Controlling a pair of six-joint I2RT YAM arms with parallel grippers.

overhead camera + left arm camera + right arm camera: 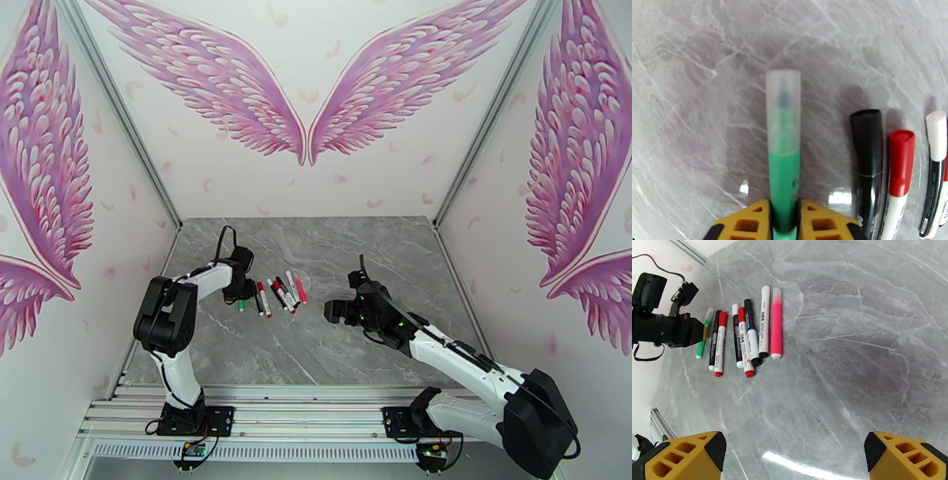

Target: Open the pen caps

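Note:
My left gripper [784, 221] is shut on the barrel of a green pen [784, 173] that lies on the table. The pen's frosted whitish cap [783, 114] is still on and points away from the fingers. To its right lie a black pen with a black cap [867, 140], a white pen with a red cap [901, 162] and one with a white cap [937, 134]. From above, the left gripper [239, 298] sits at the left end of the row of pens [278, 294]. My right gripper [336, 310] hovers open to the right of the row, holding nothing.
In the right wrist view several capped pens lie side by side, ending with a pink pen [776, 325] on the right. The grey marble table [853, 358] is bare toward the right gripper [794, 455]. Walls close in on the left, the right and the back.

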